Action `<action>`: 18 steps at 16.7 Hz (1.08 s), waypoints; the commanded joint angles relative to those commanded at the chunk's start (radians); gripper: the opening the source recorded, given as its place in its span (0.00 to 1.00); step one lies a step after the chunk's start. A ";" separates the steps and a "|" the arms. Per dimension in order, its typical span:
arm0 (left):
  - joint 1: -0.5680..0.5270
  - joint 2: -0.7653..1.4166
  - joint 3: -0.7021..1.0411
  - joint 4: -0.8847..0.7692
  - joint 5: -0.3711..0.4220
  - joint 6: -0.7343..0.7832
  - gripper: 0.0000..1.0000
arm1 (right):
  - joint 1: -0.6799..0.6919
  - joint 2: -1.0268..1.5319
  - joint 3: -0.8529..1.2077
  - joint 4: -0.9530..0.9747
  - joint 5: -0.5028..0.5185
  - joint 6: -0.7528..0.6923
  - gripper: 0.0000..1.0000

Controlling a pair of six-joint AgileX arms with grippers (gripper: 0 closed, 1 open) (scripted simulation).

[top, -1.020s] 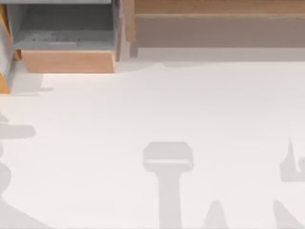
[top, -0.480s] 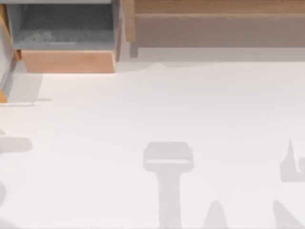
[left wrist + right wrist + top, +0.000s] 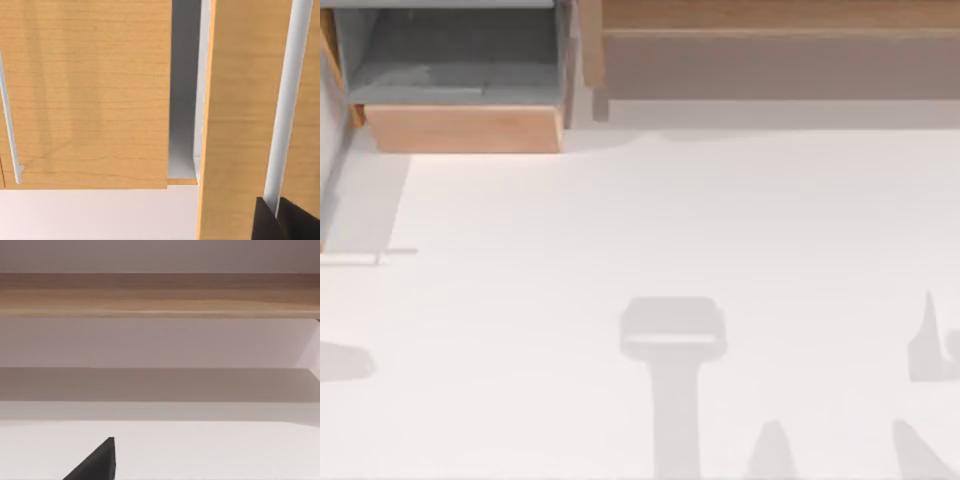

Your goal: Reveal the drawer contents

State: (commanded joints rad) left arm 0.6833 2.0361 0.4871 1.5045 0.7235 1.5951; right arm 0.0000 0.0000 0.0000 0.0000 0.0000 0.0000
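The drawer (image 3: 360,200) lies at the top view's far left edge, partly in view, its flat pale grey inside reaching from the back toward the table's front. In the left wrist view its orange-brown wooden front (image 3: 240,125) carries a long silver handle (image 3: 287,100). My left gripper (image 3: 276,212) is shut on that handle, a black finger on each side of the bar. In the right wrist view a black part of my right gripper (image 3: 95,465) hangs over the white table, facing a long wooden unit.
A grey-lined box with a light tan wood front (image 3: 465,128) stands at the back left. A long wooden unit (image 3: 770,50) runs along the back right. A second wooden front with a silver handle (image 3: 10,125) sits beside the drawer. Arm shadows fall on the white table (image 3: 670,220).
The drawer has slid further out toward the table's front, so more of its grey inside shows at the left edge. The left arm's shadow moved the same way. The right side is unchanged.
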 joint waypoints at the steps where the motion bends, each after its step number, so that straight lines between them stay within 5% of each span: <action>1: 0.000 0.000 0.000 0.000 0.000 0.000 0.00 | 0.000 0.000 0.000 0.000 0.000 0.000 1.00; 2: 0.000 0.000 0.000 0.000 0.000 0.000 0.00 | 0.000 0.000 0.000 0.000 0.000 0.000 1.00; 15: 0.000 0.000 0.000 0.000 0.000 0.000 0.98 | 0.000 0.000 0.000 0.000 0.000 0.000 1.00; 18: 0.000 0.000 0.000 0.000 0.000 0.000 1.00 | 0.000 0.000 0.000 0.000 0.000 0.000 1.00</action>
State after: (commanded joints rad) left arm 0.6833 2.0361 0.4871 1.5045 0.7235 1.5951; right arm 0.0000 0.0000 0.0000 0.0000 0.0000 0.0000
